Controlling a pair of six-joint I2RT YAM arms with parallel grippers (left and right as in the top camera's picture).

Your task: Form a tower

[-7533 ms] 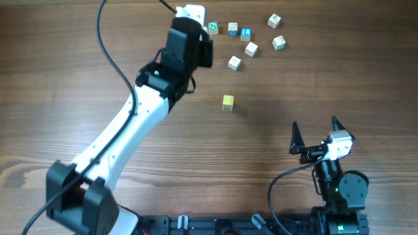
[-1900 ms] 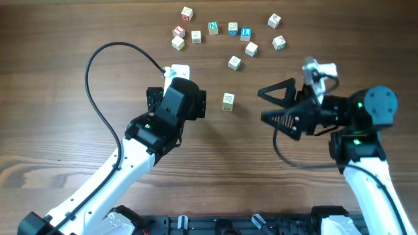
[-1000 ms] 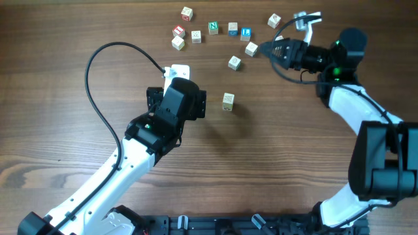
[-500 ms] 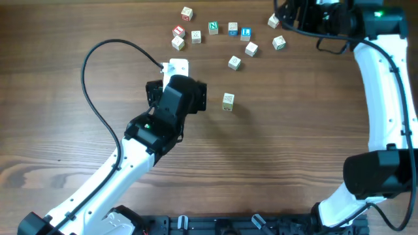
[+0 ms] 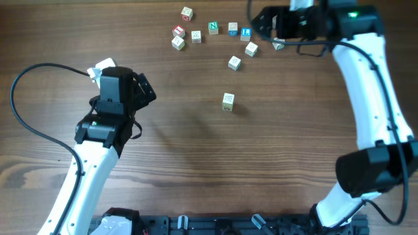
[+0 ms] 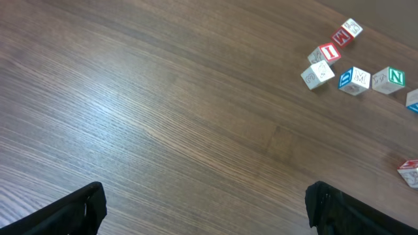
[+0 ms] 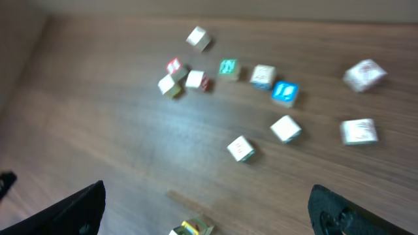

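Tower-building has a stack of two cubes begun, with loose pale wooden letter cubes (image 5: 233,62) scattered on the counter (image 5: 196,163); the spread, empty right hand (image 5: 261,23) hovers nearer them than the spread left hand (image 5: 140,91).

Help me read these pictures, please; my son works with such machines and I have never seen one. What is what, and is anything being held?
These are two robot arms at a wooden table. The overhead picture looks straight down: the white left arm ends in the left gripper, and the right arm reaches up to the far edge, where the right gripper hangs over the cubes. The other two pictures come from small cameras on the wrists; the dark shapes in their bottom corners are each gripper's own fingers, spread wide.

On the table lie small wooden alphabet cubes, such as one with a green letter and one with a blue letter, scattered along the far edge. Two stand stacked nearer the middle: a small tower.

Both grippers are open and hold nothing.
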